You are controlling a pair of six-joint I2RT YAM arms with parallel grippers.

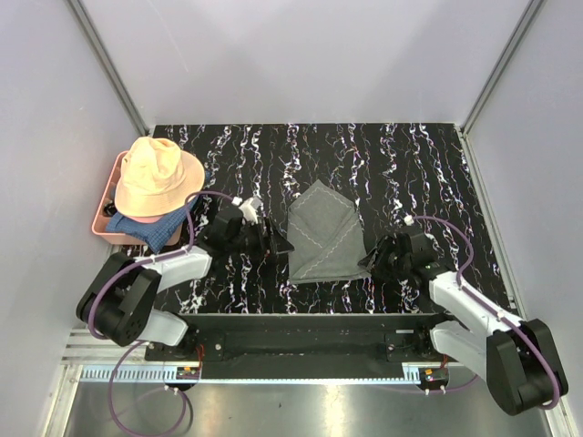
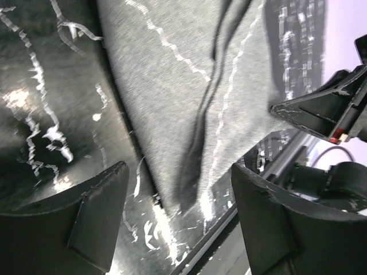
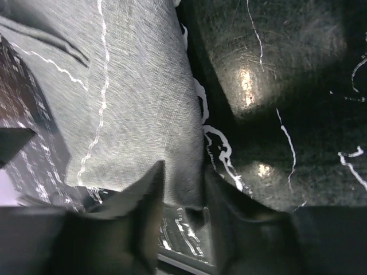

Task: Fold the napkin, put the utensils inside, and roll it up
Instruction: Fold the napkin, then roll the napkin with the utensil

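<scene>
The grey napkin point(image 1: 322, 232) lies partly folded on the black marbled table, its stitched edges showing. My left gripper point(image 1: 273, 244) sits at its left side, jaws wide open; in the left wrist view the napkin point(image 2: 172, 97) narrows to a near corner between the fingers point(image 2: 97, 212), untouched. My right gripper point(image 1: 369, 259) is low at the napkin's near right corner. In the right wrist view its jaws point(image 3: 183, 183) stand partly apart over the flat edge of the napkin point(image 3: 132, 103), without pinching it. The utensils are out of view.
A peach floppy hat point(image 1: 157, 177) rests on a pink tray point(image 1: 102, 224) with a blue cloth point(image 1: 146, 229) at the table's left edge. The table's near edge and metal rail point(image 2: 229, 229) run just below the napkin. Grey walls enclose the table.
</scene>
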